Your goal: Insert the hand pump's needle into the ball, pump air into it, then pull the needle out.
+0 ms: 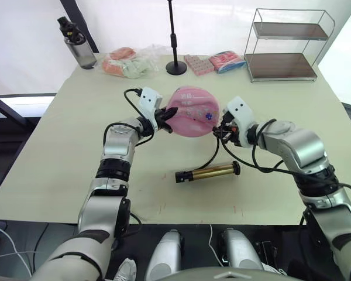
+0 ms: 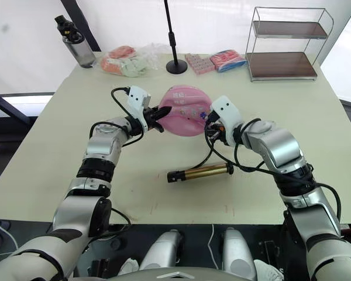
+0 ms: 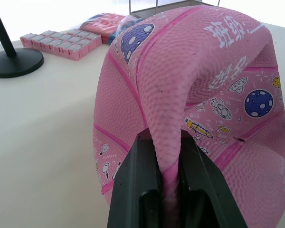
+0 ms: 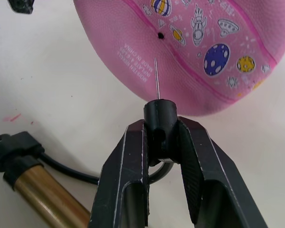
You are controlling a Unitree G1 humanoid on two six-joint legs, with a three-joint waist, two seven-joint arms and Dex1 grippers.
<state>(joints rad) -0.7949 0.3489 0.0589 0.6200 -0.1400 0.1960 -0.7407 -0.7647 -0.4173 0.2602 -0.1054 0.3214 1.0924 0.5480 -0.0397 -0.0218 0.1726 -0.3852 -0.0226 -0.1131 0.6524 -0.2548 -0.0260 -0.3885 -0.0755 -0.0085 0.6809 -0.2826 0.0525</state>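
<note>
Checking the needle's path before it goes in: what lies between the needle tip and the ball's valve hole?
Nothing: in the right wrist view only the ball's pink skin lies between the needle tip and the valve hole.

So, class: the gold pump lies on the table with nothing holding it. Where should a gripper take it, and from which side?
Probably around the middle of the hand pump's gold barrel, coming down from above. It lies flat on the table, so its long round sides are open to two fingers; the hose leaves one black end cap, so that end is best avoided.
</note>
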